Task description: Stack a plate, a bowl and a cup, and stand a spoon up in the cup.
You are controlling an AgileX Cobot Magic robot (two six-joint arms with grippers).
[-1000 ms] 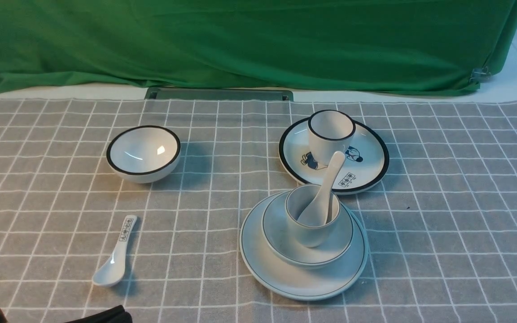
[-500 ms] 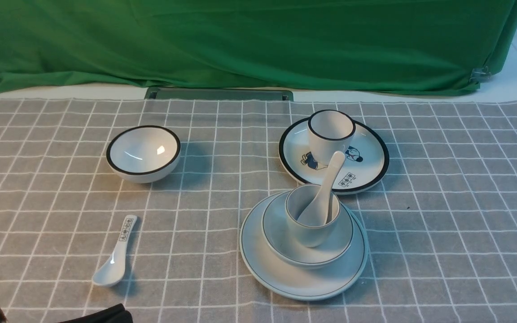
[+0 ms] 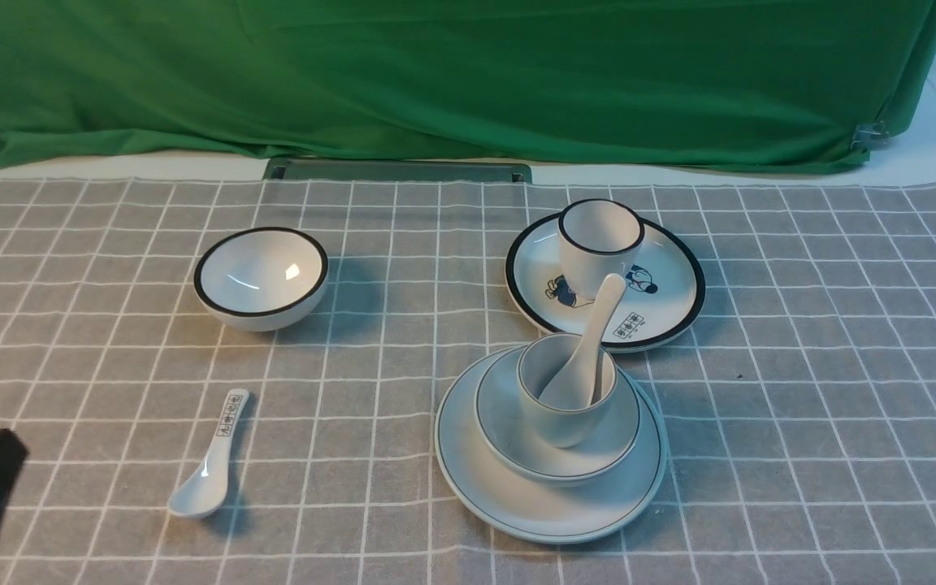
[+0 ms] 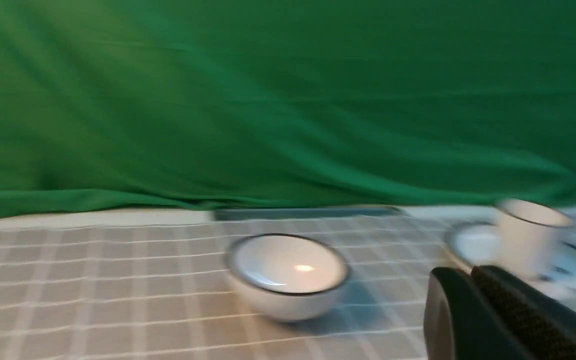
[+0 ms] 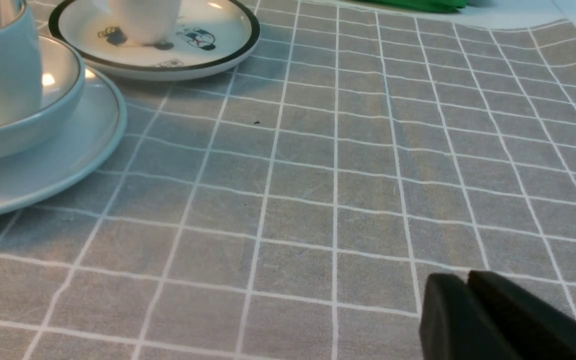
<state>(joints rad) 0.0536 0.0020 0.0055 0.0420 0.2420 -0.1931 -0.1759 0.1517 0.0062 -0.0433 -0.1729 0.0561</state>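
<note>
Standing already assembled near the middle of the grey checked tabletop is the whole stack: the large pale white plate with a thin dark rim line is carrying the pale shallow bowl with a greyish rim line, the plain pale handleless cup is sitting in that bowl, and the plain white ceramic soup spoon is leaning upright inside the cup, handle pointing up and back. Judging from this, the task is looking finished and the step in hand is simply clearing away. The left pincer is showing as a dark blurred shape at the near left edge of the front view; its two pads are lying pressed together with nothing between them. The right pincer is likewise clenched and empty, sitting low over bare cloth beside the stack. Any next move is calling only for keeping both arms well apart from the stack, since the leaning spoon seems easy to knock.
</note>
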